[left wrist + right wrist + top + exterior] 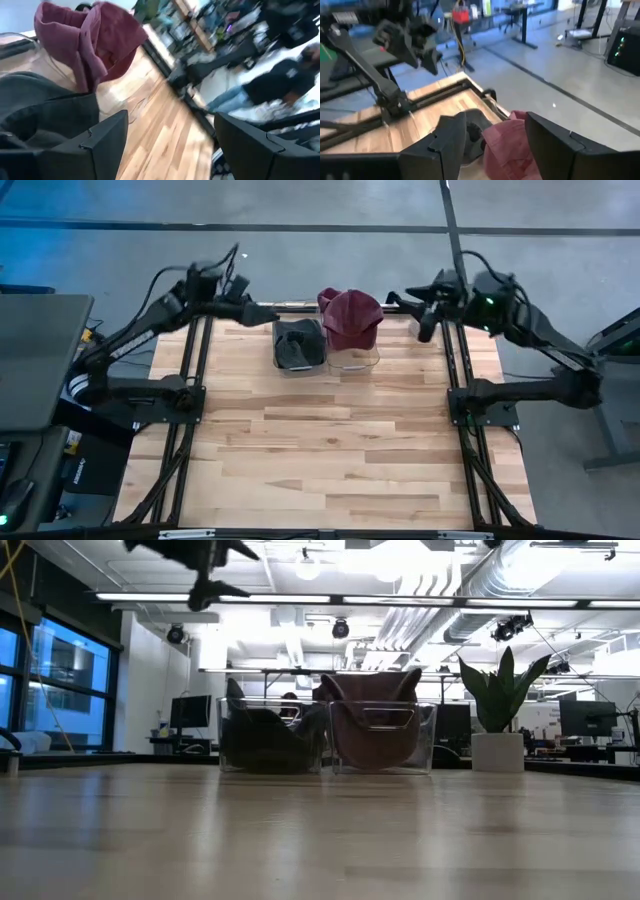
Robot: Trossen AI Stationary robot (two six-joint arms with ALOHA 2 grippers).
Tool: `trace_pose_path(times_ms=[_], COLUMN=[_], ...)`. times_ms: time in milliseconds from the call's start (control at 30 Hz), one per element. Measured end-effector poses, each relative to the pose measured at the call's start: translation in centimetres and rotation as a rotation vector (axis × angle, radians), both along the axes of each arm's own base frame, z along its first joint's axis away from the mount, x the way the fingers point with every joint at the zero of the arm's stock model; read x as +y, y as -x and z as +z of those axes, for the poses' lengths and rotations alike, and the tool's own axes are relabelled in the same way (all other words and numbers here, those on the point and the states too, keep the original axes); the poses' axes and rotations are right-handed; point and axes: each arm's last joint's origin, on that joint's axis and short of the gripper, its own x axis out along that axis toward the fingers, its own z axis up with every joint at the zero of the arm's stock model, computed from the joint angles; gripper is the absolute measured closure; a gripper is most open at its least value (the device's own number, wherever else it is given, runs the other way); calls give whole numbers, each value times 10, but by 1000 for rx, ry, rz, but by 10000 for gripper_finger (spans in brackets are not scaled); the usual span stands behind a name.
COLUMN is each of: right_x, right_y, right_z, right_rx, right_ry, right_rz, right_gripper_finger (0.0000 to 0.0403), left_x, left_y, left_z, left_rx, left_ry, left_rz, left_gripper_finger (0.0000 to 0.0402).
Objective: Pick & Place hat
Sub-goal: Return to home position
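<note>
While red caps (pixel 352 318) fill the right bin (pixel 355 366), left pincer (pixel 171 120) hangs spread, empty; right pincer (pixel 492 122) likewise.

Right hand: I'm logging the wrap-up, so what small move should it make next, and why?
Probably draw the right hand back from the right transparent bin toward its base: it is open and empty, the red caps already sit heaped in that bin, and no cap lies on the table.
</note>
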Motion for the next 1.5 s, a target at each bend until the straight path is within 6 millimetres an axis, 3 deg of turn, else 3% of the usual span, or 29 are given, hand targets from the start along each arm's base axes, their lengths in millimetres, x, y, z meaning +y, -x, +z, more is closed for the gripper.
trace_pose_path(times_ms=[100, 267, 533, 800, 1100, 1500], right_x=[11, 23, 32, 40, 53, 58], right_y=[16, 29, 25, 18, 30, 65], right_z=[-14, -52, -124, -178, -206, -209], right_rx=[-108, -313, -478, -578, -700, -731], right_ry=[-1, -11, -72, -85, -66, -54], right_rz=[-17, -4, 19, -4, -26, -17], right_gripper_finger=[206, 207, 220, 239, 258, 263], left_x=[-14, -35, -55, -60, -53, -51], left_y=[16, 40, 68, 74, 69, 70], left_z=[-17, -28, -58, -82, -125, -126], left_rx=[-87, -245, -273, -320, -341, -373], left_ry=[31, 47, 78, 185, 259, 230], left_rz=[31, 66, 222, 223, 320, 412], left_gripper_finger=[115, 115, 115, 115, 115, 115])
